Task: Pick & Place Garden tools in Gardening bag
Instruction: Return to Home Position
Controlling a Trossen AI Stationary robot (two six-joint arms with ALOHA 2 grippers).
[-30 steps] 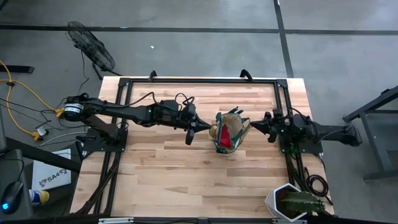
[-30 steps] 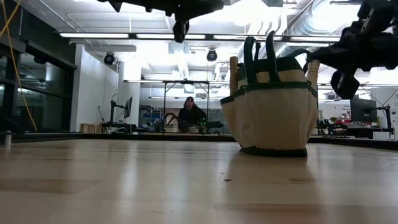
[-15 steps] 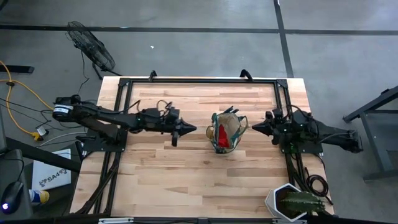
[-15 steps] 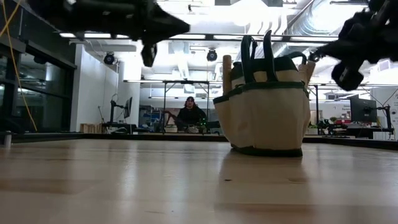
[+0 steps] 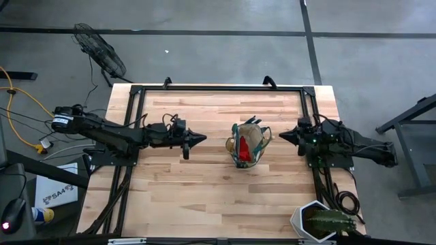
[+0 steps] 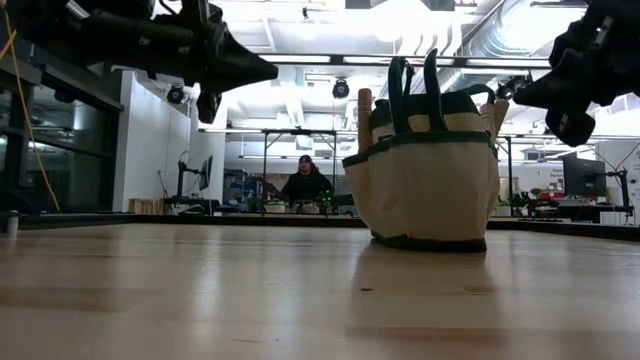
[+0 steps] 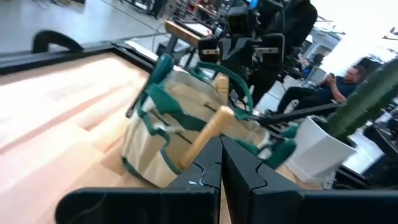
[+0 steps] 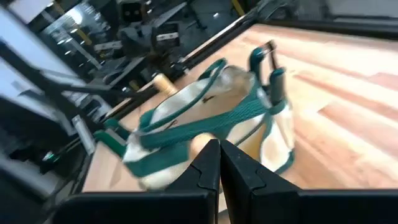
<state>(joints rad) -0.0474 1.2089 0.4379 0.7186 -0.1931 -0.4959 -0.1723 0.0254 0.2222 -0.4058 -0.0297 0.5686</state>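
Your tan canvas gardening bag with dark green trim (image 5: 248,144) stands upright near the middle of the light wooden table (image 5: 204,197), a little to the right of centre. No tool lies on the boards around it. Pale wooden handles (image 6: 365,112) of tools stick up out of its top, and a red fabric piece (image 5: 243,146) shows inside.

I think the bag is soft and will fold or lean if you push on its wall. With the tools inside, it is probably heavier and a little top-heavy. If you must move it, take the dark green loop handles (image 6: 400,90) or the trimmed rim, not the loose cloth. The wooden handles look stiff and not slippery, so they are the good place for holding a tool.

The bag lies between the two arms. The left gripper (image 5: 199,138) hangs above the table to the left of it, well apart, with its fingers pressed together and nothing in them. The right gripper (image 5: 281,136) is near the bag on the right, not touching, and is also closed and empty.

A spiky green plant in a white hexagonal pot (image 5: 330,219) stands at the near right corner.
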